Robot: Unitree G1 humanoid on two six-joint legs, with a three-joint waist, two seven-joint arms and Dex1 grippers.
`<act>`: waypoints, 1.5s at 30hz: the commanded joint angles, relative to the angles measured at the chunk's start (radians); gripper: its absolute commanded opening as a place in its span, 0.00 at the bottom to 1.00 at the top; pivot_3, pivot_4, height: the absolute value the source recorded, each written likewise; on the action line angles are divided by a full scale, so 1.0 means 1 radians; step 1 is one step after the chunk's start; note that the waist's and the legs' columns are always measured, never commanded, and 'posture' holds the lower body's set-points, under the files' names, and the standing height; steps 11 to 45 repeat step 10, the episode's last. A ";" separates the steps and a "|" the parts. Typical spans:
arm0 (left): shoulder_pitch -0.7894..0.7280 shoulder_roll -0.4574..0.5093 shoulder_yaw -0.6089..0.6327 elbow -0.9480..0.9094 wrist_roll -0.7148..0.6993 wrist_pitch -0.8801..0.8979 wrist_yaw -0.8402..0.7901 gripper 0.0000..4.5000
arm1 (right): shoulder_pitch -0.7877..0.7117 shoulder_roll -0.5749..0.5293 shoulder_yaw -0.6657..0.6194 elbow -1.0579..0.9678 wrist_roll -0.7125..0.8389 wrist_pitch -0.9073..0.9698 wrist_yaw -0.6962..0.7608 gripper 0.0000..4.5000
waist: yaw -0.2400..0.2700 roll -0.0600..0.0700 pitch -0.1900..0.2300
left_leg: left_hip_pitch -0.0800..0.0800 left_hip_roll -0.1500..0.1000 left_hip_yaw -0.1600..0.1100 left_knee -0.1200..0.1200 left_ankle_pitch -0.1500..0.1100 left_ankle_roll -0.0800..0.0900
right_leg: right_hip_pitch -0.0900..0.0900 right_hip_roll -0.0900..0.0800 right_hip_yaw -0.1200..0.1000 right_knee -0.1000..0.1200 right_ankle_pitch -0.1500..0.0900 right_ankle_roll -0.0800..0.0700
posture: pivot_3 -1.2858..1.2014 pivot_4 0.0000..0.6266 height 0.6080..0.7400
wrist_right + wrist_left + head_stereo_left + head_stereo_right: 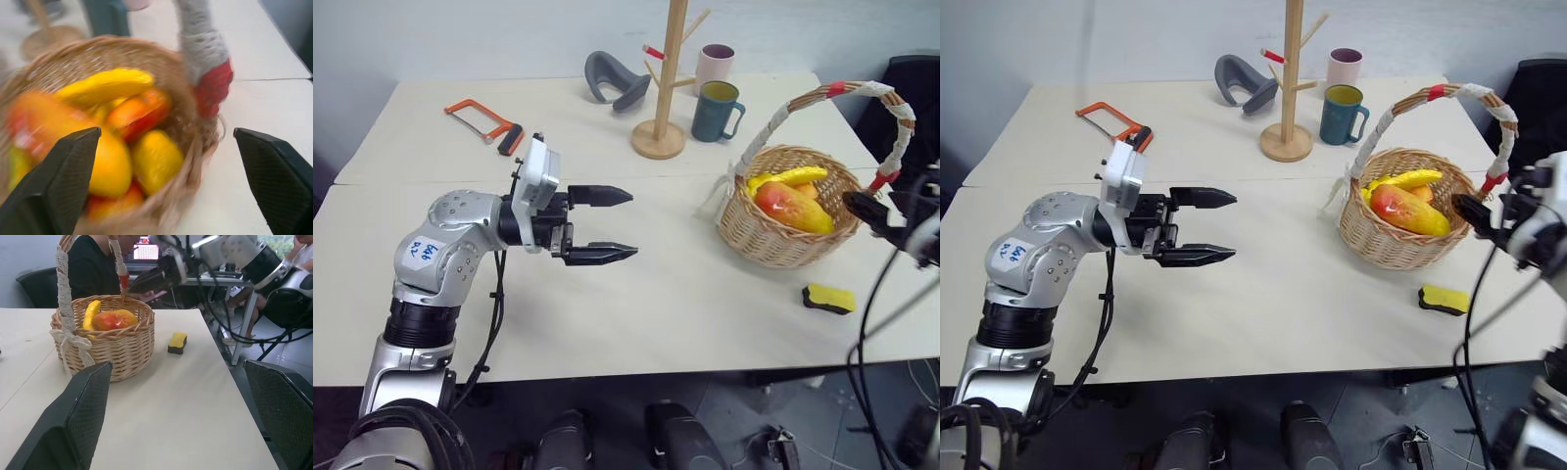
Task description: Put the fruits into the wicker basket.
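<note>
Left eye view shows the wicker basket (783, 230) on the right of the desk (685, 294), holding the banana (790, 177) and mango (793, 207), with a yellow-and-black sponge (828, 298) just near of it and a wooden mug tree (662, 88), green mug (716, 111), pink cup (714, 65) and orange hacksaw (485, 123) farther back; the left end effector (607, 223) hovers empty over the middle with fingers spread, and the right end effector (864, 211) sits beside the basket's right rim. Left wrist view looks across bare desk to the basket, with a seated person (95, 267) behind it. Right wrist view looks into the basket between widely parted fingers (54, 191), gripping nothing, with smaller fruits (154, 159) beside the banana and mango.
</note>
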State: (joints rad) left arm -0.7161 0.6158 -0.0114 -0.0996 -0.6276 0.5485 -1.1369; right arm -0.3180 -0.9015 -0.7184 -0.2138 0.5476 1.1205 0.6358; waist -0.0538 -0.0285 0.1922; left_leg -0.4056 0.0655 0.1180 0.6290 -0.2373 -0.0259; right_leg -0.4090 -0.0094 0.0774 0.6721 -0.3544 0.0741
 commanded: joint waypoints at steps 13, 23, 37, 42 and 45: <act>-0.028 0.030 0.045 0.044 -0.018 -0.010 -0.057 1.00 | 0.455 -0.255 -0.427 0.066 0.029 -0.066 0.436 0.95 | -0.011 -0.003 0.001 | 0.013 0.000 0.002 0.001 -0.010 0.011 | 0.019 0.001 0.003 -0.013 0.003 0.005 | 0.52 0.24 1.00; -0.028 0.030 0.045 0.044 -0.018 -0.010 -0.057 1.00 | 0.455 -0.255 -0.427 0.066 0.029 -0.066 0.436 0.95 | -0.011 -0.003 0.001 | 0.013 0.000 0.002 0.001 -0.010 0.011 | 0.019 0.001 0.003 -0.013 0.003 0.005 | 0.52 0.24 1.00; -0.028 0.030 0.045 0.044 -0.018 -0.010 -0.057 1.00 | 0.455 -0.255 -0.427 0.066 0.029 -0.066 0.436 0.95 | -0.011 -0.003 0.001 | 0.013 0.000 0.002 0.001 -0.010 0.011 | 0.019 0.001 0.003 -0.013 0.003 0.005 | 0.52 0.24 1.00; -0.028 0.030 0.045 0.044 -0.018 -0.010 -0.057 1.00 | 0.455 -0.255 -0.427 0.066 0.029 -0.066 0.436 0.95 | -0.011 -0.003 0.001 | 0.013 0.000 0.002 0.001 -0.010 0.011 | 0.019 0.001 0.003 -0.013 0.003 0.005 | 0.52 0.24 1.00; -0.028 0.030 0.045 0.044 -0.018 -0.010 -0.057 1.00 | 0.455 -0.255 -0.427 0.066 0.029 -0.066 0.436 0.95 | -0.011 -0.003 0.001 | 0.013 0.000 0.002 0.001 -0.010 0.011 | 0.019 0.001 0.003 -0.013 0.003 0.005 | 0.52 0.24 1.00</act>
